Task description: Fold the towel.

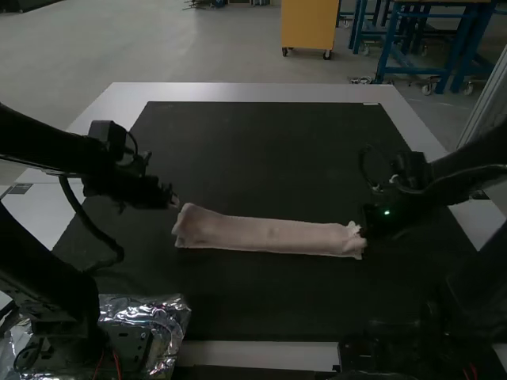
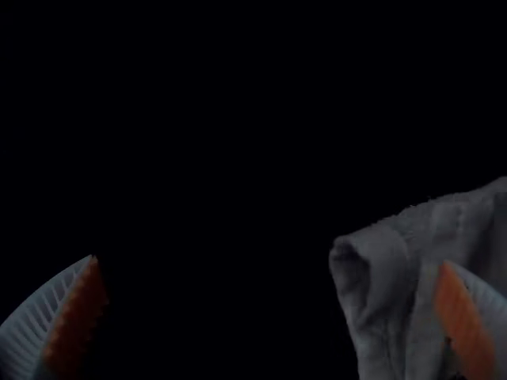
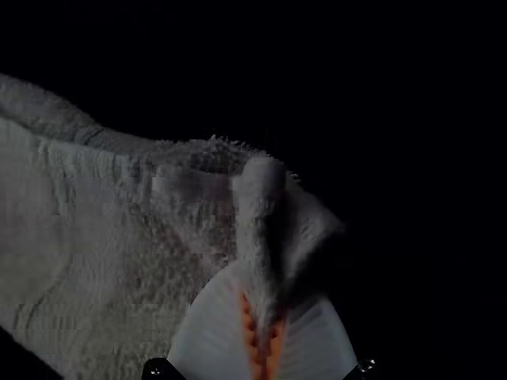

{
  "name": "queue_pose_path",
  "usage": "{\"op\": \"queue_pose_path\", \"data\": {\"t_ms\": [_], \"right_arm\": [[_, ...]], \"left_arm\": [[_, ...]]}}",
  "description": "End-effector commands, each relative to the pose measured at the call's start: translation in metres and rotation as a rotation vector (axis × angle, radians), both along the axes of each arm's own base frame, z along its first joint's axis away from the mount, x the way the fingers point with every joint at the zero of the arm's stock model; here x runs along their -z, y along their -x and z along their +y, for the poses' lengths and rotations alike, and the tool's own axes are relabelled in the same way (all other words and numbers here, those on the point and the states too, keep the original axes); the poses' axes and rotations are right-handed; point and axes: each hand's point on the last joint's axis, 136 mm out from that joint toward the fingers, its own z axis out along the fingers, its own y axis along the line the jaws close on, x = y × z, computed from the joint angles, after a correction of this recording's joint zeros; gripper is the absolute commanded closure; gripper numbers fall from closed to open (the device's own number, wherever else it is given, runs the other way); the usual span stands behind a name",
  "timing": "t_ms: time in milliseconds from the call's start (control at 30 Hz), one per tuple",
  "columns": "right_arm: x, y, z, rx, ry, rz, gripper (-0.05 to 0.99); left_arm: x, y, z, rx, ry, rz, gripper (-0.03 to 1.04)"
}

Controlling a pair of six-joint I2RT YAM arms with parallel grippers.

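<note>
Pink towel (image 1: 269,236), count one, lying on one black mat (image 1: 269,150) on one pale table (image 1: 253,93). Cloth is a long narrow strip running left to right across the mat's nearer half, between the two grippers. Folded look; number of layers, cannot tell.

Arms: two, one per side. Left arm (image 1: 63,154) reaches in from the left, right arm (image 1: 467,178) from the right. One small green light (image 1: 386,212) on the right arm.

Left gripper (image 1: 174,203): open, just beside the towel's left end. Left wrist view has its two white ribbed fingers (image 2: 32,328) wide apart, two orange pads (image 2: 463,321), one per finger. One towel corner is in that view, edge curled over, one finger overlapping the cloth; whether they touch, cannot tell.

Right gripper (image 1: 367,231): closed on the towel's right end. Right wrist view has two white fingers (image 3: 214,336) drawn together, two orange pads (image 3: 249,336) close to each other, one pinch of cloth caught at the tips. Towel bunches into a raised ridge there, with a loose flap on one side and the flatter part spreading away on the other.

Crumpled silver foil (image 1: 170,317), around the left arm's base at the table's near side.
</note>
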Motion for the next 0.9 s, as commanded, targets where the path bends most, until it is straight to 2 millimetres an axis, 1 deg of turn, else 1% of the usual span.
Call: {"op": "queue_pose_path", "data": {"t_ms": [0, 67, 167, 267, 333, 467, 567, 767, 867], "right_arm": [[-0.029, -0.012, -0.016, 0.028, -0.021, -0.089, 0.96], [-0.036, -0.011, -0.023, 0.034, -0.017, -0.093, 0.96], [-0.045, -0.009, -0.018, 0.01, -0.043, -0.092, 0.96], [-0.053, -0.01, -0.006, -0.023, -0.076, -0.097, 0.96], [-0.059, -0.012, 0.006, -0.035, -0.103, -0.096, 0.96], [-0.07, -0.01, 0.042, -0.098, -0.157, -0.086, 0.96], [-0.079, -0.003, 0.075, -0.157, -0.21, -0.079, 0.96], [-0.103, 0.006, 0.141, -0.254, -0.318, -0.117, 0.96], [-0.11, 0.012, 0.165, -0.305, -0.358, -0.123, 0.96]], "left_arm": [[-0.028, -0.022, 0.006, -0.011, -0.031, -0.103, 0.04], [-0.032, -0.026, 0.01, -0.023, -0.043, -0.12, 0.04], [-0.036, -0.031, 0.014, -0.039, -0.065, -0.139, 0.04], [-0.037, -0.034, 0.018, -0.054, -0.088, -0.152, 0.04], [-0.037, -0.036, 0.022, -0.066, -0.102, -0.16, 0.04], [-0.037, -0.038, 0.023, -0.071, -0.108, -0.166, 0.04], [-0.038, -0.041, 0.028, -0.089, -0.128, -0.18, 0.04], [-0.038, -0.041, 0.029, -0.093, -0.135, -0.179, 0.04], [-0.037, -0.041, 0.029, -0.092, -0.141, -0.183, 0.04]]}}
